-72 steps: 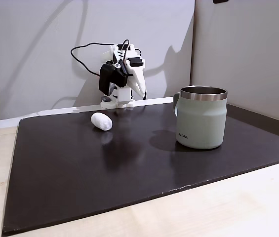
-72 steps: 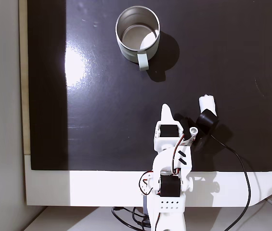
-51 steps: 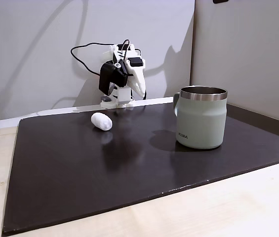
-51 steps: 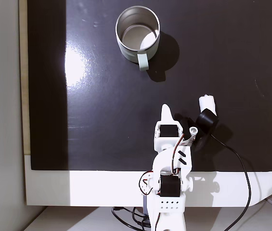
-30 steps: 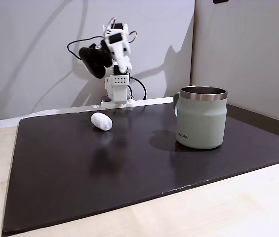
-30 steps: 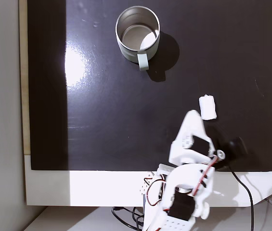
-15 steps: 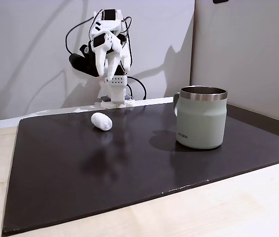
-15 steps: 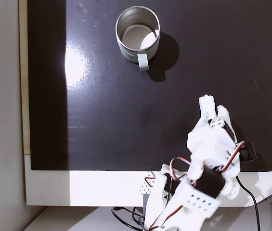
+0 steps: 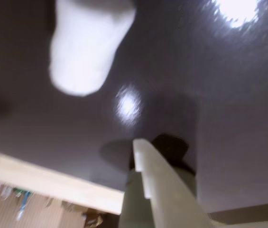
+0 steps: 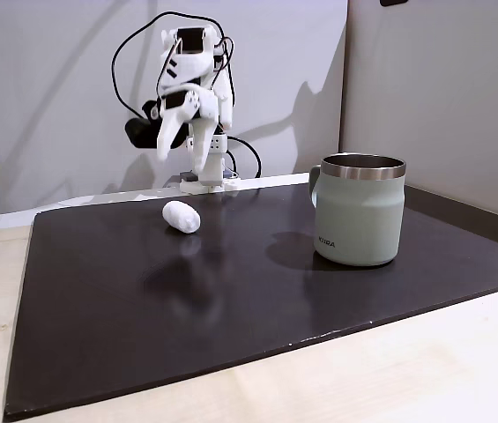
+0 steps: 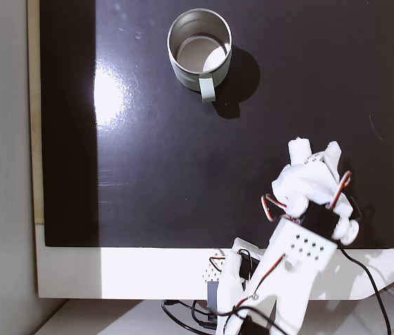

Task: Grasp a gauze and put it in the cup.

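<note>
Wrist view: gauze [image 9: 86, 47] appears as a blurred white oval at upper left, lying on the dark mat [image 9: 228, 85]. One pale gripper finger [image 9: 160, 190] rises from the bottom edge, clear of the gauze. A light wooden strip [image 9: 48, 183] crosses the lower left.

Side-on fixed view: gripper [image 10: 178, 143] hangs raised above the mat [image 10: 143, 300], pointing down, over the area behind the gauze [image 10: 182, 216] and not touching it. Its fingers are wide apart, not clenched. The gauze rests on the mat, well apart from the cup [image 10: 360, 210], which stands upright to the right.

Top-down fixed view: gauze [image 11: 299, 148] is partly covered by the gripper [image 11: 319, 157] at lower right. The cup [image 11: 199, 43] stands well apart near the top, handle toward the arm, nothing visible inside.
</note>
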